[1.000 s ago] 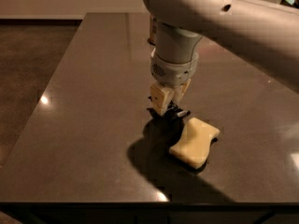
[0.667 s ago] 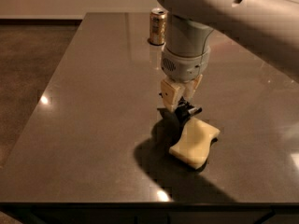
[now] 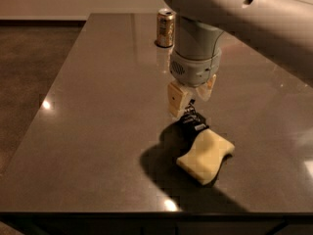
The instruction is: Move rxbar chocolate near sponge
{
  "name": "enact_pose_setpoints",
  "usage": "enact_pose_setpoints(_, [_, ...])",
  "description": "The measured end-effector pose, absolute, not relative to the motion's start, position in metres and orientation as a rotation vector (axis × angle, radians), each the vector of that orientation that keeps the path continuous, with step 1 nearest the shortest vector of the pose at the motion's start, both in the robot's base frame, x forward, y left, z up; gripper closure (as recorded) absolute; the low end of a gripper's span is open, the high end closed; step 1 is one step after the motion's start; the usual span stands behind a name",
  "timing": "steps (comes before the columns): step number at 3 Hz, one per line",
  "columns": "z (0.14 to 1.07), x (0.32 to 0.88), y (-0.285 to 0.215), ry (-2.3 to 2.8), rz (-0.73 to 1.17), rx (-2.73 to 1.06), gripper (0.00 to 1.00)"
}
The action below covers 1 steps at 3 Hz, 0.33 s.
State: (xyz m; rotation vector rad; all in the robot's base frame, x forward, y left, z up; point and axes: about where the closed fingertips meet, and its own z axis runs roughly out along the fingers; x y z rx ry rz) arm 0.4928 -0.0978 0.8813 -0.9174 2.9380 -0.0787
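rxbar chocolate [image 3: 194, 121] down beside the sponge [image 3: 206, 155], gripper rising

the gripper [image 3: 191, 101] hangs just above centre of the frame with its two fingers parted and nothing between them: released. a second ago it was low on the bar, right at the sponge's edge; since then it has climbed straight up and left the bar behind. the black-wrapped bar lies on the dark table [image 3: 98, 131] directly beneath the fingertips, against the sponge's upper-left edge, apparently touching it. the sponge sits lower right of centre, nudged slightly toward the front. a gold drink can [image 3: 165, 28] stands well apart at the top of the frame. judged from this, the placement looks done; only the arm's retreat remains.
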Motion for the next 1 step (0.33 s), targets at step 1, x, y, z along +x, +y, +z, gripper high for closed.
enact_pose_setpoints(1, [0.8816, 0.4942, -0.0968, 2.93, -0.076, -0.915, 0.0])
